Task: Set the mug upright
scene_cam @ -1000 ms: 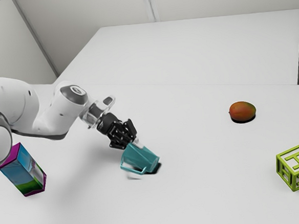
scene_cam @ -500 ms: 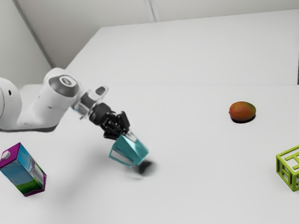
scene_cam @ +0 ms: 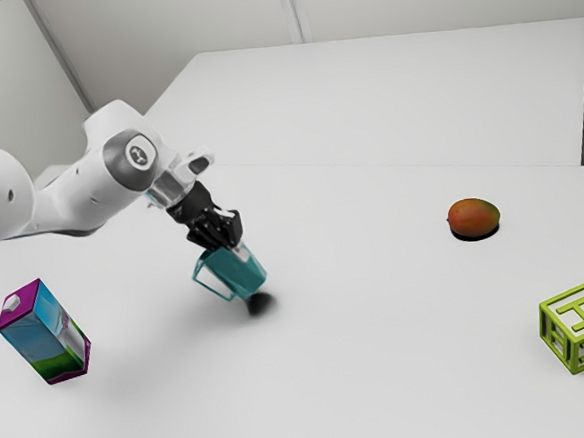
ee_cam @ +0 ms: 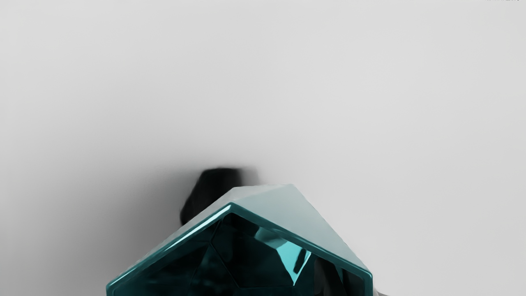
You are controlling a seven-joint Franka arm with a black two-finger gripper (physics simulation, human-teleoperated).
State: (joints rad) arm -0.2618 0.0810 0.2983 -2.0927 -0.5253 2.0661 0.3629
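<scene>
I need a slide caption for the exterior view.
The black gripper holds a faceted teal mug, tilted, above the table.

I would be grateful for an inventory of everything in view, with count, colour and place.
Mug: 1, teal, tilted in the gripper, raised off the table, handle toward the exterior view's left.
Carton: 1, purple, blue and green with a white cap, on the table at the exterior view's left.
Fruit, mango-like: 1, orange-red with some green, on the table toward the exterior view's right.
Letter block: 1, lime green and white, marked H, on the table at the exterior view's right edge.
Table: 1, pale grey, beneath the objects.
Arm: 1, white and grey, entering from the exterior view's left.
Gripper: 1, black, at the arm's end, shut on the mug.
</scene>
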